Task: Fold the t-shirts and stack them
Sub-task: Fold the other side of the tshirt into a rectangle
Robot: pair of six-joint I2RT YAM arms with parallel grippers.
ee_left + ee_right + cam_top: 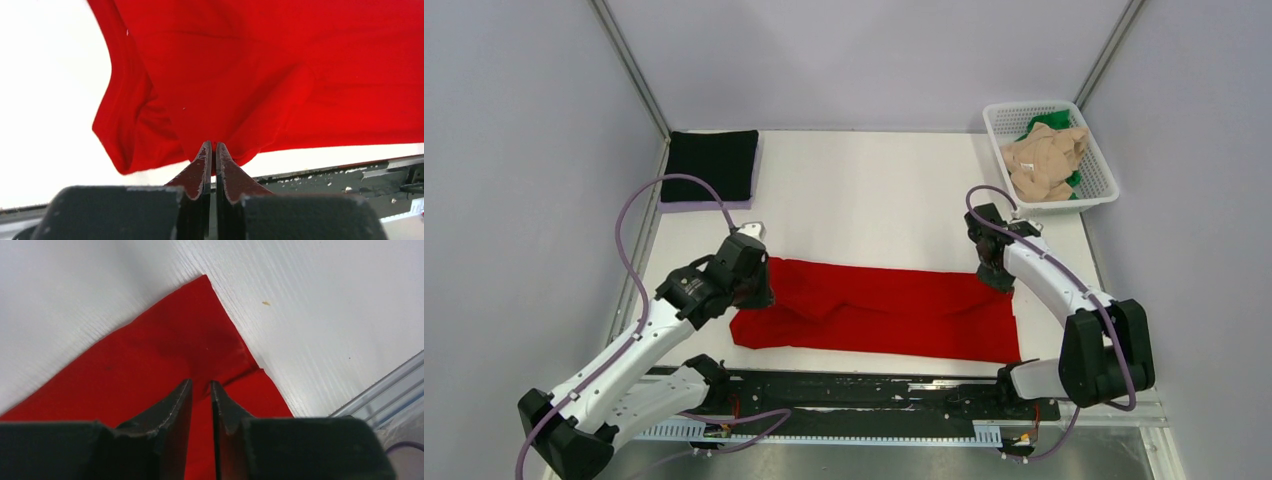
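Note:
The red t-shirt (884, 310) lies as a long folded band across the near part of the white table. My left gripper (759, 285) is shut on its left end, which is lifted and bunched; in the left wrist view the fingers (213, 146) pinch the red cloth (280, 75). My right gripper (992, 275) is at the shirt's far right corner. Its jaws (201, 384) stand a little apart over the flat red cloth (165, 355). The black t-shirt (714, 165) lies folded at the far left. The beige t-shirt (1046, 160) and the green t-shirt (1049, 122) lie crumpled in the basket.
The white lattice basket (1104, 170) stands at the far right corner. The black shirt rests on a lavender pad (704, 205). A black rail (874, 390) runs along the near table edge. Grey walls enclose the table on three sides.

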